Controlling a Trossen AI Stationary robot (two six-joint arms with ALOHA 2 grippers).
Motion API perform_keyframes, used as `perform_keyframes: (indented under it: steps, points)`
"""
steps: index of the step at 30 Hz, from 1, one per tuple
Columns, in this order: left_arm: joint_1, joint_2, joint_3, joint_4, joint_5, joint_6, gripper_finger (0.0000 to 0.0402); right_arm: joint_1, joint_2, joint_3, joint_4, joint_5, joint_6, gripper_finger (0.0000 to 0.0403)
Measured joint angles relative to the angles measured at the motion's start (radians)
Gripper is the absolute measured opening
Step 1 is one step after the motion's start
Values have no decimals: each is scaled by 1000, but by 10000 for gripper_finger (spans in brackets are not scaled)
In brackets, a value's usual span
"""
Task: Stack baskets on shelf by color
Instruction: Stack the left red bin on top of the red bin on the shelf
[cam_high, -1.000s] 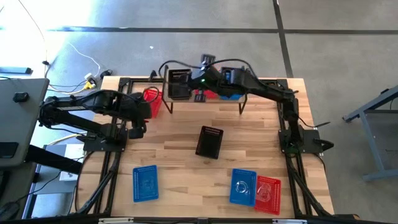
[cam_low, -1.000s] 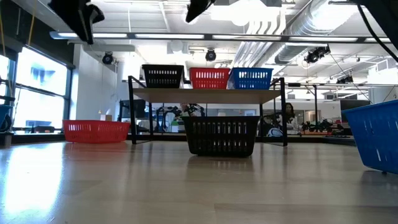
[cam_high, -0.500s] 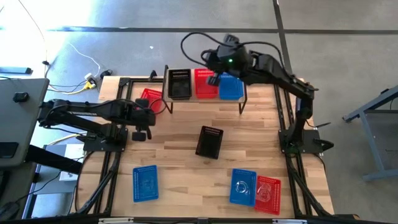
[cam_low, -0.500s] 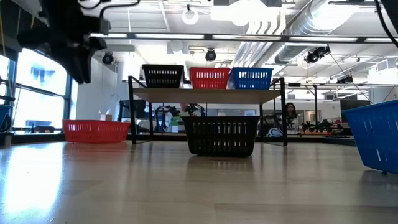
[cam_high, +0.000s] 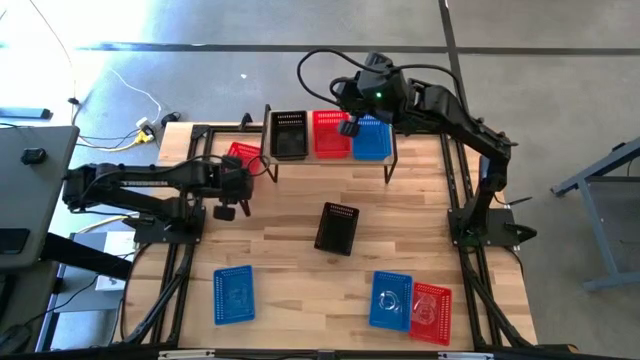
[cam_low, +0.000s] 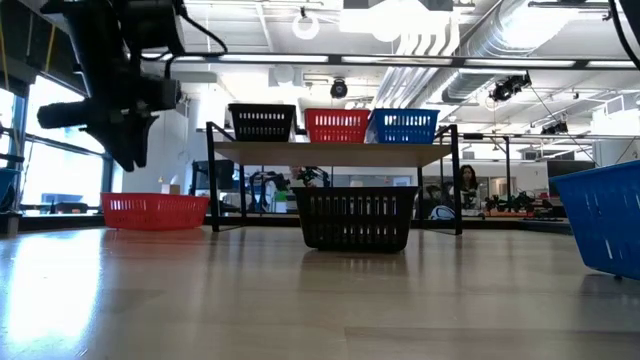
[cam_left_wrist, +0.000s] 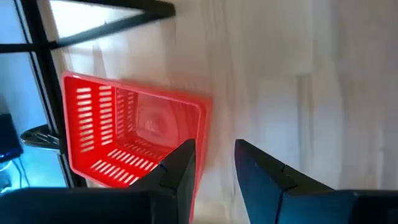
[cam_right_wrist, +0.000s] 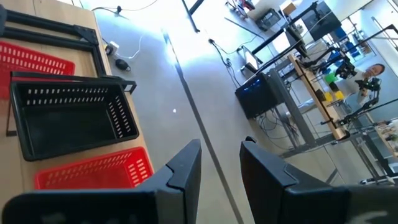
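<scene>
The shelf (cam_high: 330, 158) stands at the table's far edge and bears a black basket (cam_high: 290, 135), a red basket (cam_high: 331, 134) and a blue basket (cam_high: 372, 141) side by side. A red basket (cam_left_wrist: 127, 134) rests on the table left of the shelf. A black basket (cam_high: 337, 228) rests mid-table. My left gripper (cam_left_wrist: 214, 146) hovers open and empty just near of the red table basket. My right gripper (cam_right_wrist: 221, 146) hangs open and empty high over the shelf's red and blue baskets.
A blue basket (cam_high: 233, 294) lies at the near left. A blue basket (cam_high: 391, 299) and a red basket (cam_high: 431, 312) lie at the near right. Bare wood lies around the black mid-table basket. Black frame rails (cam_high: 170, 270) run along both table sides.
My right gripper has risen from just over the shelf's baskets and drawn back toward the far edge, empty. My left gripper has come down toward the table beside the red basket. The baskets have kept still.
</scene>
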Motion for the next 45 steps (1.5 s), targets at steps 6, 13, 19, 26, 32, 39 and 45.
perform_keyframes:
  steps: [6,13,19,26,32,39,45]
  points:
    - [48,73,0,-1,-55,125,101,0,0,0,-2,-1,0,99]
    - [91,161,0,-3,-71,222,101,0,0,0,-2,-2,1,99]
    - [91,221,0,1,-85,268,101,0,0,0,-2,-2,20,99]
    - [103,302,0,11,-137,264,101,0,0,0,-2,-2,39,99]
    - [117,352,0,28,-157,239,100,0,0,0,-2,-2,39,99]
    - [122,358,0,28,-59,203,41,0,0,0,-3,-2,39,99]
    - [122,357,1,18,-36,122,11,0,0,0,-3,-2,38,99]
